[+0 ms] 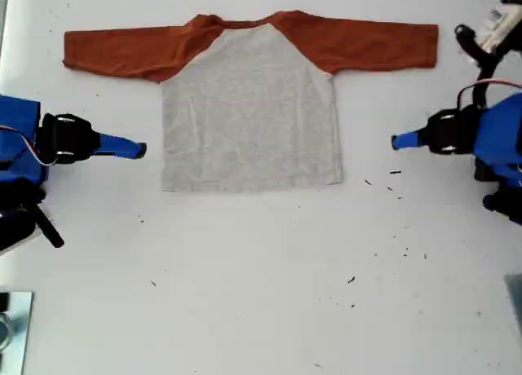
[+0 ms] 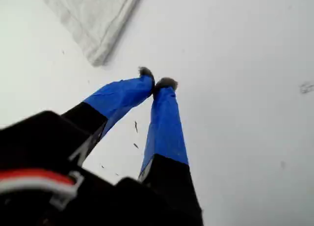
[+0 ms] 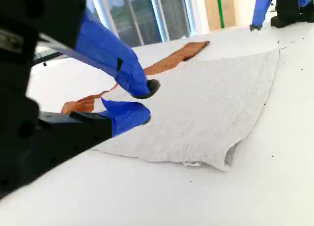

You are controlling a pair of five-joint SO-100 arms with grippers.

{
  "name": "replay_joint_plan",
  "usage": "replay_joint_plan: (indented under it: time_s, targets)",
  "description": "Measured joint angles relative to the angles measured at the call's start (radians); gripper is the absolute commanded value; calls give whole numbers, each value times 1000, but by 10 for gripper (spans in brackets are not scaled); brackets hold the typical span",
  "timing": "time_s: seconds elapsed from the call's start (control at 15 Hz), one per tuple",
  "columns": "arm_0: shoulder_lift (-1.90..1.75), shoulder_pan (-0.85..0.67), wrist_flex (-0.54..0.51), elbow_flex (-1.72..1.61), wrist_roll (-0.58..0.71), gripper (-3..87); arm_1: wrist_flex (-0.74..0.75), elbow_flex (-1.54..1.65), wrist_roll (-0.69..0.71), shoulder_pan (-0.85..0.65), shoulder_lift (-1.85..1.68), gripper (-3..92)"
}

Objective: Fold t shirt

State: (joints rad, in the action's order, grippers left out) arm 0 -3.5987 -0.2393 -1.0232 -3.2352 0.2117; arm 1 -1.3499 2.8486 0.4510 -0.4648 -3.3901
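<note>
Jaws empty beside soft, flat t shirt (image 1: 251, 106).

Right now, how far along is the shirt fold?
Done: nothing yet. The shirt lies flat on the table, both sleeves spread, with no fold. In hand: nothing. My first gripper is shut and empty, off the shirt on the exterior view's right. My second gripper is slightly open and empty on that view's left. Left: every fold.
</note>
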Motion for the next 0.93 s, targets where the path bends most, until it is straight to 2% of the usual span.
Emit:
replay_joint_plan:
  time_s: [0.2, 0.27, 0.33, 0.47, 0.53, 0.67, 0.8, 0.93]
  targets:
    - [0, -3, 0, 0, 0, 40, -124, -499, 324, -301, 515, 36]
    - [0, -6, 0, 0, 0, 41, -147, -660, 436, -407, 673, 156]
    - [0, -6, 0, 0, 0, 41, -164, -788, 546, -525, 784, 318]
    - [0, -6, 0, 0, 0, 41, -222, -1034, 753, -735, 1026, 400]
    - [0, -6, 0, 0, 0, 41, -232, -1129, 844, -799, 1146, 398]
    - [0, -6, 0, 0, 0, 41, -201, -1192, 930, -884, 1301, 375]
    - [0, -6, 0, 0, 0, 41, -78, -1164, 950, -922, 1390, 363]
    - [0, -6, 0, 0, 0, 41, 124, -1005, 959, -917, 1448, 341]
